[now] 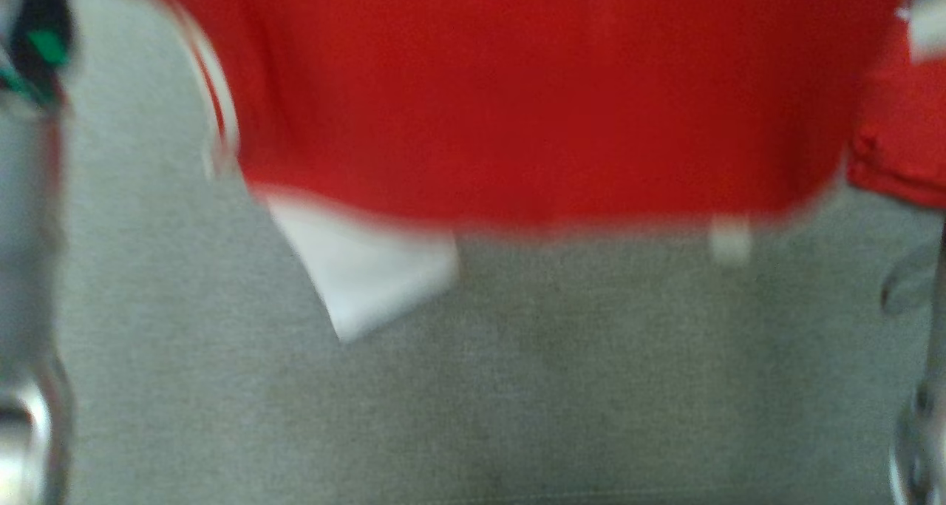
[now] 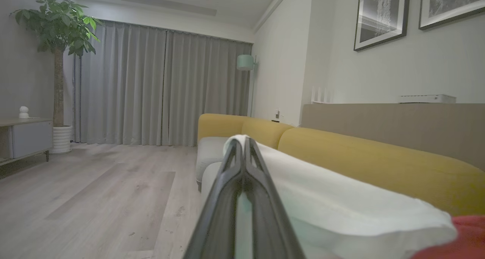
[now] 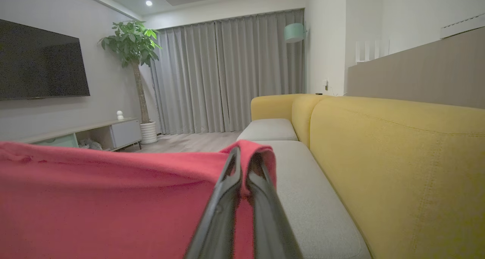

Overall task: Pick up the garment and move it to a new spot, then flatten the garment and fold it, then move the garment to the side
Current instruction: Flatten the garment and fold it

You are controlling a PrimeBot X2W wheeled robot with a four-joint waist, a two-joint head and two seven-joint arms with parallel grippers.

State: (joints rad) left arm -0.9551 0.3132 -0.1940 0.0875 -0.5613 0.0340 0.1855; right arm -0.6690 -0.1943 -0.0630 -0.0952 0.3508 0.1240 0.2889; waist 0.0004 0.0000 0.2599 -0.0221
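Observation:
The garment is red with white panels and hangs stretched across the top of the blurred head view, above the grey sofa seat. A white corner droops below its lower edge. In the left wrist view my left gripper is shut on a white part of the garment, whose red cloth shows at the lower right. In the right wrist view my right gripper is shut on a red edge of the garment, which spreads away to the left.
The sofa has a yellow back and grey seat cushions. Beyond lie a wooden floor, grey curtains, a potted plant, a low cabinet, a wall television and a floor lamp.

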